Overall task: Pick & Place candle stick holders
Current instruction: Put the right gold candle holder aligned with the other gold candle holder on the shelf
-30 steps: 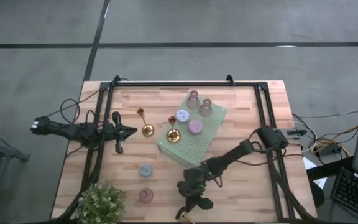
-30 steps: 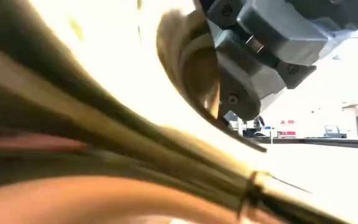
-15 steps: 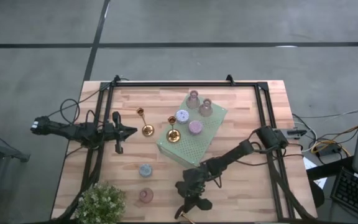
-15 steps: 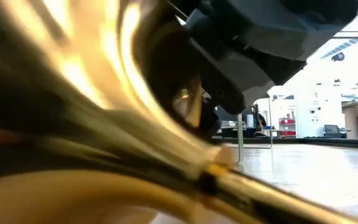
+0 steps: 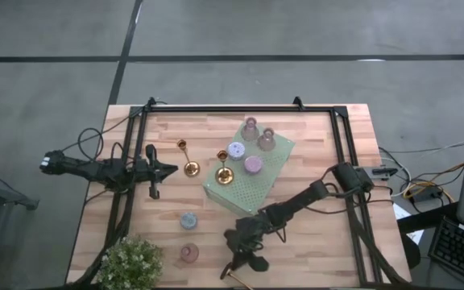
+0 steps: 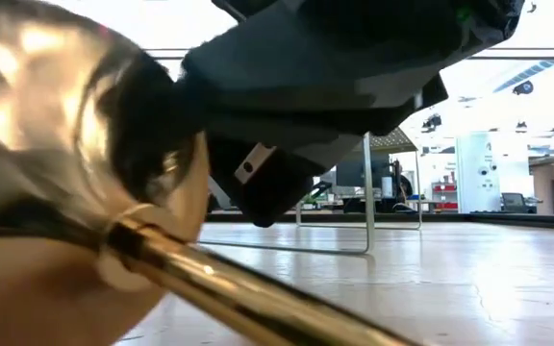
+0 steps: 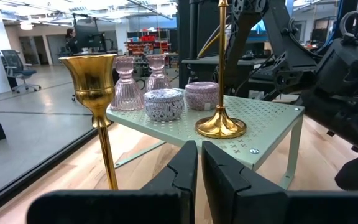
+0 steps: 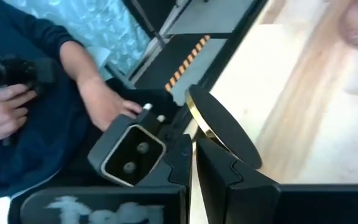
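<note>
Gripping a gold candlestick at the table's near edge, the right gripper is pinching it shut. Left gripper is idling closed, empty, near the left edge. Risk: the thin stem is likely pivoting or slipping off the edge.

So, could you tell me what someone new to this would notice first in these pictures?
Probably the gold candlestick lying at the table's near edge, so close to the low camera that it fills that view, with the right gripper shut on it. Next, the pale-green dotted stand mid-table, carrying a gold candlestick, two pink glass holders and two small round ones. The left gripper waits shut beside another upright gold candlestick.
</note>
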Action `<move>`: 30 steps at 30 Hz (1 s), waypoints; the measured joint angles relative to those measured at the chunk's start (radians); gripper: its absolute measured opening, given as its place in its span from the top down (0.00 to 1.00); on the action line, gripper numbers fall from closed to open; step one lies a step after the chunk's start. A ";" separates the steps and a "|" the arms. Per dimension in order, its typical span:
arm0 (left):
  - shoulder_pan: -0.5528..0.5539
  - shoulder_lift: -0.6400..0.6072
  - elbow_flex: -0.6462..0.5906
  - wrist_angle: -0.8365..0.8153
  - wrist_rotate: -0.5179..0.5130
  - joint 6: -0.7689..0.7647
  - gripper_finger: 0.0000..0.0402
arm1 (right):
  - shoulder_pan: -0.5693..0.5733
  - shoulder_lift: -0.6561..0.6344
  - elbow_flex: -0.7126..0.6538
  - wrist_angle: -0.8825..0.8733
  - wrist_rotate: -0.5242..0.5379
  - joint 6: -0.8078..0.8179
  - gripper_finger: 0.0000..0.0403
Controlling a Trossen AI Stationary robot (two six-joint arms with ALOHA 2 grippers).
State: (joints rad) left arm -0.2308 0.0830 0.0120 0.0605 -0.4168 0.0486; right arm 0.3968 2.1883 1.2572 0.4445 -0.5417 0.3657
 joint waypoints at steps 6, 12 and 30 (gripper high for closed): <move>0.000 0.000 0.000 0.000 0.000 0.000 0.93 | -0.009 0.000 0.019 -0.046 0.063 -0.007 0.96; 0.000 0.000 0.000 0.000 0.000 0.000 0.93 | -0.009 0.000 0.039 -0.052 0.076 -0.035 0.96; 0.000 0.000 0.000 0.000 0.000 0.000 0.93 | -0.008 0.061 0.110 -0.119 0.123 -0.037 0.96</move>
State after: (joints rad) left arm -0.2310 0.0830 0.0120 0.0605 -0.4168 0.0486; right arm 0.3885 2.2496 1.3676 0.3255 -0.4184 0.3288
